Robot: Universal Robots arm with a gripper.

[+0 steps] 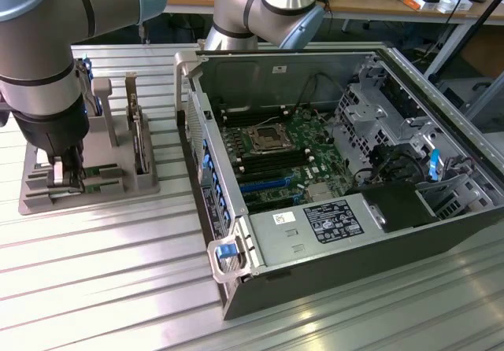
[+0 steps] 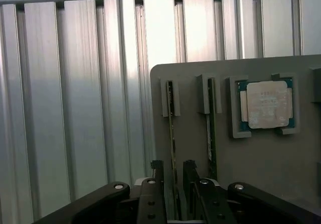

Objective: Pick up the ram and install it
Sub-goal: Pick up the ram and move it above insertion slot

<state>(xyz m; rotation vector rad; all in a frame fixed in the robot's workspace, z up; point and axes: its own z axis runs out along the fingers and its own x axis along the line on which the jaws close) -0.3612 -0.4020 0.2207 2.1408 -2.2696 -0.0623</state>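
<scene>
Gripper (image 2: 173, 166) has its two black fingers (image 2: 157, 174) spread, one on each side of the ram (image 2: 172, 128), with a gap showing on both sides. The green ram stands on edge in a slot of the gray holder (image 2: 261, 169), at the exterior view's left on the ribbed metal table (image 1: 102, 288). A second stick (image 2: 211, 133) fills the next slot, and a square processor chip (image 2: 268, 105) lies beyond it. At the exterior view's right sits the open computer case (image 1: 354, 276). The writing on its power supply label (image 1: 332, 221) cannot be read.

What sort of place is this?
Likely a robotics lab or workshop bench for computer assembly: an open computer case with its motherboard, a grey parts fixture, and a slotted aluminium table.
</scene>
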